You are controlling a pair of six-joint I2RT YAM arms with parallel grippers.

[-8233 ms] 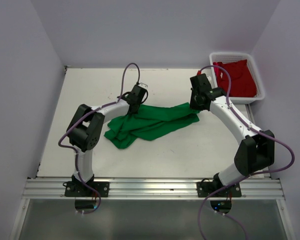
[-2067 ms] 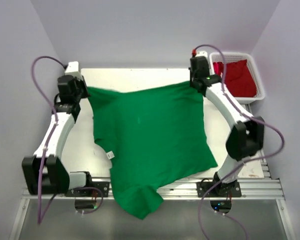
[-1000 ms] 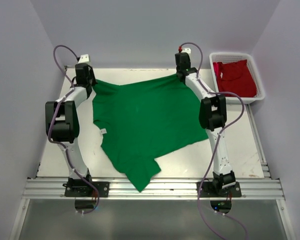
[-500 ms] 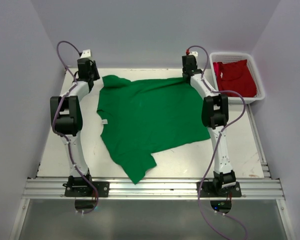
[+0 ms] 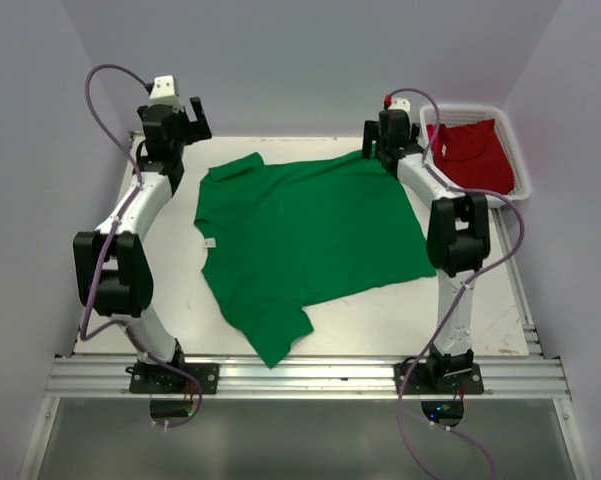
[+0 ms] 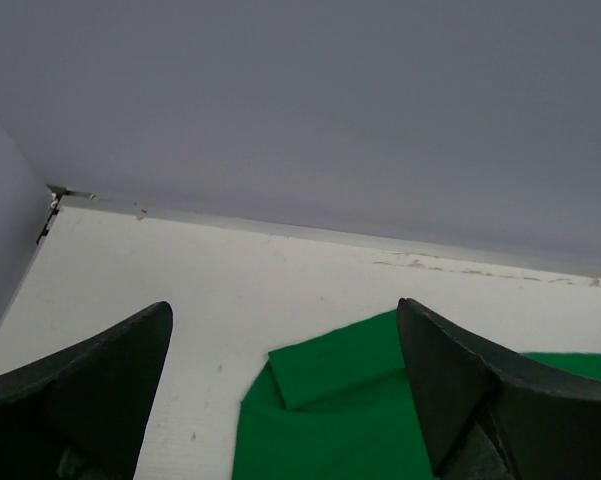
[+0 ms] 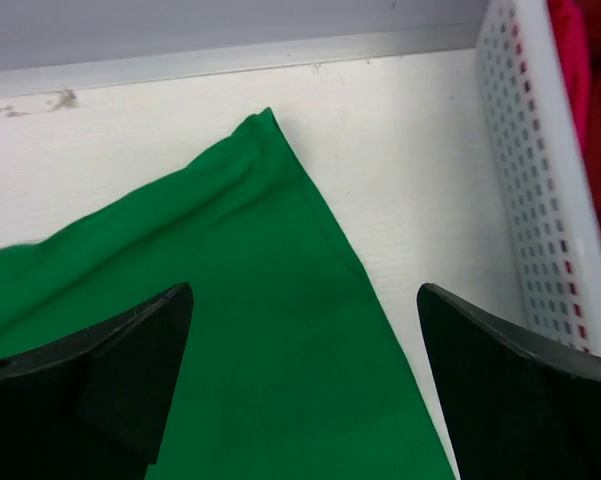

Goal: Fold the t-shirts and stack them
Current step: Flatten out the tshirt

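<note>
The green t-shirt (image 5: 300,235) lies spread flat on the white table (image 5: 160,270), with one sleeve reaching toward the near edge. My left gripper (image 5: 176,128) hovers open above its far left corner, holding nothing. The left wrist view shows that folded-over green corner (image 6: 350,395) below the wide-apart jaws of the left gripper (image 6: 285,310). Over the far right corner my right gripper (image 5: 385,140) is open too. In the right wrist view, green cloth (image 7: 230,300) lies flat beneath the right gripper (image 7: 305,290). The red t-shirt (image 5: 475,155) sits bunched in the basket.
The white mesh basket (image 5: 514,160) stands at the table's far right corner, its wall (image 7: 525,180) close beside my right gripper. Walls enclose the table at the back and on both sides. A metal rail (image 5: 300,375) runs along the near edge.
Both grippers have opened and let go of the green shirt's far corners. The shirt has settled flat on the table, and the left wrist has risen a lot.
</note>
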